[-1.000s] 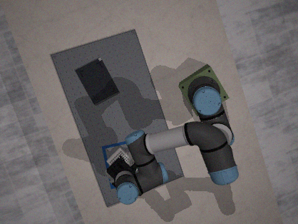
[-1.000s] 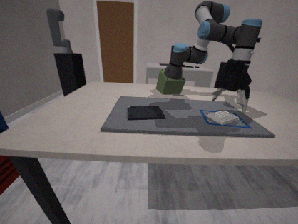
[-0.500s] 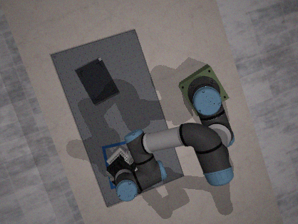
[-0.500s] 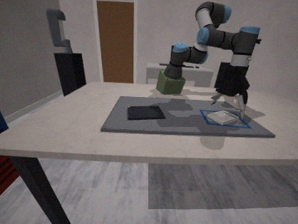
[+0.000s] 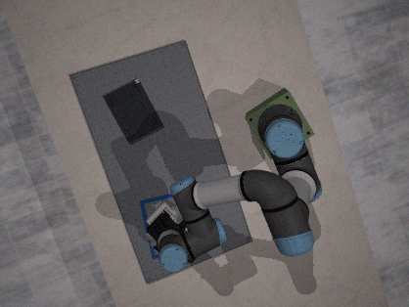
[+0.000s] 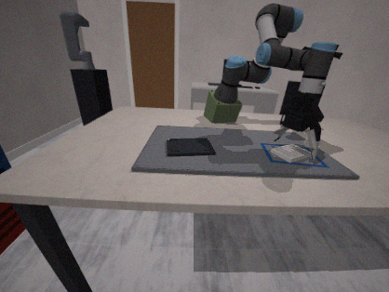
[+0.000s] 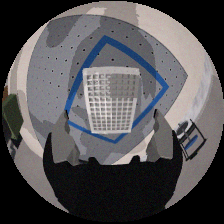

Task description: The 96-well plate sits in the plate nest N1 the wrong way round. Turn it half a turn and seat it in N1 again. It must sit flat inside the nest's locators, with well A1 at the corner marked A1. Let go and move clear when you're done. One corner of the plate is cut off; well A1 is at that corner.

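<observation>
The white 96-well plate [image 5: 161, 211] [image 6: 288, 152] [image 7: 112, 100] lies flat inside a blue outlined rectangle [image 5: 144, 207] [image 6: 298, 164] at the near end of the grey mat [image 5: 181, 98] [image 6: 154, 158]. It sits at an angle to the outline. My gripper [image 6: 300, 141] [image 7: 111, 109] is open and empty. It hangs low over the plate with one finger on each side of it, not touching. In the top view the wrist hides most of the plate. I cannot make out the cut corner.
A dark flat rectangular nest [image 5: 133, 111] [image 6: 190, 147] with a small white mark [image 5: 137, 81] at one corner lies at the mat's far end. The arm's green base [image 5: 254, 114] [image 6: 222, 109] stands beside the mat on the table.
</observation>
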### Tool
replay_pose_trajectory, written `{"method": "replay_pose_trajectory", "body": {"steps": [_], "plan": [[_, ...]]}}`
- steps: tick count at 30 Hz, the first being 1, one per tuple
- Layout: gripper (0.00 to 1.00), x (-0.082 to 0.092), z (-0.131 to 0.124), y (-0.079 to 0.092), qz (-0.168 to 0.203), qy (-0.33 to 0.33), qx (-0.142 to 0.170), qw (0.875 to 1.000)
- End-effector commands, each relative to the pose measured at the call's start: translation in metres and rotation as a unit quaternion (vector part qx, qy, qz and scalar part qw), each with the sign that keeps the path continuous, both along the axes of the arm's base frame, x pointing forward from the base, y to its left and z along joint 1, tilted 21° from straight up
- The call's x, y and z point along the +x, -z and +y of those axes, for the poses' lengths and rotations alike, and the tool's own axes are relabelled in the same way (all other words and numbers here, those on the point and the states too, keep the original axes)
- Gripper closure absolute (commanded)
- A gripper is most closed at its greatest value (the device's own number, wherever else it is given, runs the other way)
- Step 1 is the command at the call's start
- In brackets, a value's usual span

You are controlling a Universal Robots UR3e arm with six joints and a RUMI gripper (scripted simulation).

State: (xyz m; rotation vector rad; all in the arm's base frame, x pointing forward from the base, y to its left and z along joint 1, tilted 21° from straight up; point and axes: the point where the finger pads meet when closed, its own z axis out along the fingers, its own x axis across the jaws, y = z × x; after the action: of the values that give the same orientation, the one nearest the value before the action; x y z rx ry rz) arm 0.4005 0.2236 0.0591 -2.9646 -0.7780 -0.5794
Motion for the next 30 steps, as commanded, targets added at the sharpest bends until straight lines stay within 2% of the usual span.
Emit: {"method": "replay_pose_trajectory", "body": {"steps": [1, 8, 9, 30], "plan": [[0.00, 0.0011, 0.0004, 0.0000, -0.002, 0.000, 0.000, 1.000], [0.00, 0.0011, 0.0004, 0.0001, -0.002, 0.000, 0.000, 1.000], [1.00, 0.0011, 0.0004, 0.0001, -0.002, 0.000, 0.000, 1.000], [1.00, 0.0011, 0.0004, 0.0001, -0.002, 0.000, 0.000, 1.000]]}}
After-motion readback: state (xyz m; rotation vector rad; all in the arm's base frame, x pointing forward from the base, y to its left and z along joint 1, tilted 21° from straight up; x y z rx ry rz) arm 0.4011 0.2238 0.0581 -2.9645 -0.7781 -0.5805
